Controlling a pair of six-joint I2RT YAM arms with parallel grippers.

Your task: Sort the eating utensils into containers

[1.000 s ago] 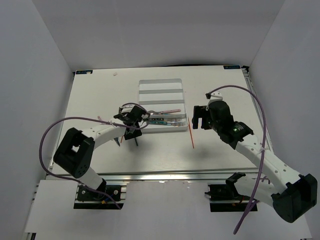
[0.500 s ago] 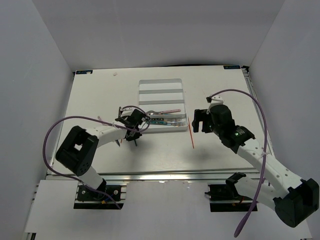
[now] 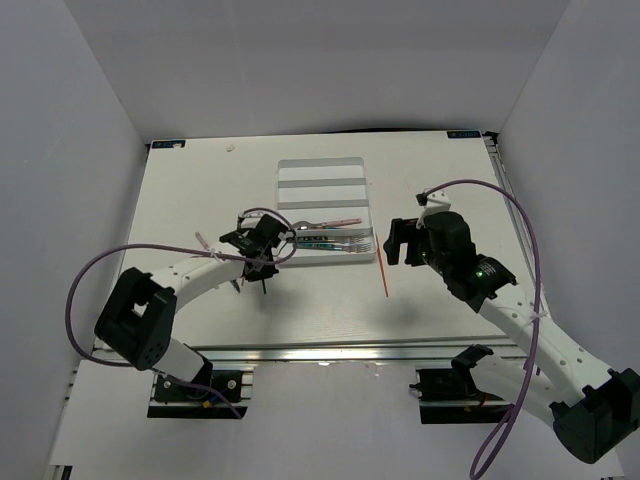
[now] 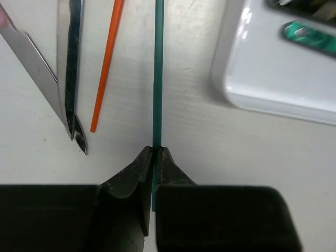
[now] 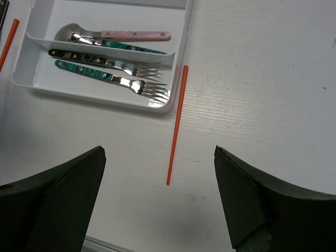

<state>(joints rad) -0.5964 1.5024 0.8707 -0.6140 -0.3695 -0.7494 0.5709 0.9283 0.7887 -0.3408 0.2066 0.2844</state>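
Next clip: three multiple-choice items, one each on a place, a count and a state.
1. The orange chopstick in the right wrist view lies: A in the tray; B on the table beside the tray; C held aloft.
2. Forks in the tray: A one; B four; C two.
3. The left gripper is: A shut on the green chopstick; B wide open; C shut, empty.
Answers: B, it lies outside the wall; C, two show side by side; A, fingers pinch it partway along.
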